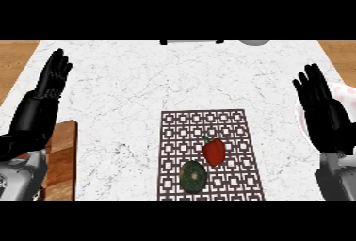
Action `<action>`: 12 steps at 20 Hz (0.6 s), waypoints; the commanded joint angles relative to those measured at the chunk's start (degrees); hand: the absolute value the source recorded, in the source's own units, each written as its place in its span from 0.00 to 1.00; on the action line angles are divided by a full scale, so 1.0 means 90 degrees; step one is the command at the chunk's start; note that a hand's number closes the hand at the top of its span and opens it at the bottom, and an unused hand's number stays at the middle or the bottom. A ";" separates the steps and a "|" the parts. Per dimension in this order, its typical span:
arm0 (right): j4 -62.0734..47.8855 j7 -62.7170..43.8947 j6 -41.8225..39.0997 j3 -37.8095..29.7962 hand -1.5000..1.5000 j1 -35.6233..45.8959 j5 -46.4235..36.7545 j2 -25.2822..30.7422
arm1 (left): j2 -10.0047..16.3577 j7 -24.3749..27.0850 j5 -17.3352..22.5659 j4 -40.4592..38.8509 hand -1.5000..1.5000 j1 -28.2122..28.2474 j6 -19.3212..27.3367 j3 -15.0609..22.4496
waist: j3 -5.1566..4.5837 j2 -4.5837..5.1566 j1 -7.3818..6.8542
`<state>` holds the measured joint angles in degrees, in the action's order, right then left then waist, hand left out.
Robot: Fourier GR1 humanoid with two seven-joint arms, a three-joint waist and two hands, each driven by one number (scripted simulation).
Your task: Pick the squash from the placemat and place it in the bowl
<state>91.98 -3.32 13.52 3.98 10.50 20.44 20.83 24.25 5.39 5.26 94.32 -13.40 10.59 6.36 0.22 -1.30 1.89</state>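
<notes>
Right hand (323,110): open, fingers straight and pointing up, holding nothing. It stands at the view's right edge, at rest, not reaching. Just behind it, partly hidden by palm and fingers, a pale bowl (346,96) with pinkish markings at the bench's right side. Judgement: this hand is the likely one for the job, as it stands right beside the goal.

Left hand (44,92): likewise open and empty, fingers up, at the far left of the bench (125,94). A wooden board (64,160) lies below it at the bench's left edge. Neither looks to have a part in the task.

Squash (192,176): dark green, round and flattish, lying on the patterned placemat (208,124) near its lower edge, left of middle. It is well apart from both hands: down and left of the right hand, with bare bench and a strip of mat between. A red pepper (214,150) lies just beside it, up and to the right, close or perhaps touching; contact cannot be told.

Judgement: the pick is not begun. The pepper lies on the side the right hand would come from, so an approach from above, or from the squash's lower side, would avoid nudging it. The bowl's depth cannot be read behind the hand.
</notes>
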 commanded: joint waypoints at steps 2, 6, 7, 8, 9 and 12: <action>0.1176 0.0070 0.0692 0.0800 1.00 -0.0620 -0.1203 -0.0064 | -0.0440 -0.0226 0.0434 -0.0115 0.50 0.0269 -0.0271 0.0219 | -0.0040 0.0100 -0.0049; 0.1613 0.0072 0.1100 0.1765 1.00 -0.0796 -0.2761 0.0281 | -0.1064 -0.0901 0.1135 -0.0522 0.50 0.0784 -0.0538 0.0676 | -0.0103 0.0046 0.0136; 0.0353 -0.0311 0.1334 0.0884 1.00 -0.1365 -0.3351 0.1375 | -0.0920 -0.0809 0.1012 -0.0479 0.50 0.0751 -0.0398 0.0497 | -0.0251 0.0176 0.0606; 0.0726 -0.0266 0.2134 0.0880 1.00 -0.1734 -0.3361 0.0651 | -0.1064 -0.0989 0.1244 -0.0537 0.50 0.0884 -0.0426 0.0505 | -0.0118 0.0052 0.0653; 0.1113 0.0042 0.2692 0.1206 0.00 -0.2040 -0.3349 -0.0197 | -0.1247 -0.1005 0.1372 -0.0513 0.50 0.0953 -0.0476 0.0620 | -0.0064 0.0029 0.0531; 0.1852 0.0544 0.3021 0.2687 0.00 -0.2582 -0.4690 -0.0491 | -0.1238 -0.1118 0.1516 -0.0532 0.50 0.0940 -0.0754 0.0745 | -0.0059 0.0048 0.0174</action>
<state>103.29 -1.35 34.52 18.91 -6.31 -11.28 19.83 14.86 -2.84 16.32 90.16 -6.08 5.67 11.57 -0.46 -0.77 4.47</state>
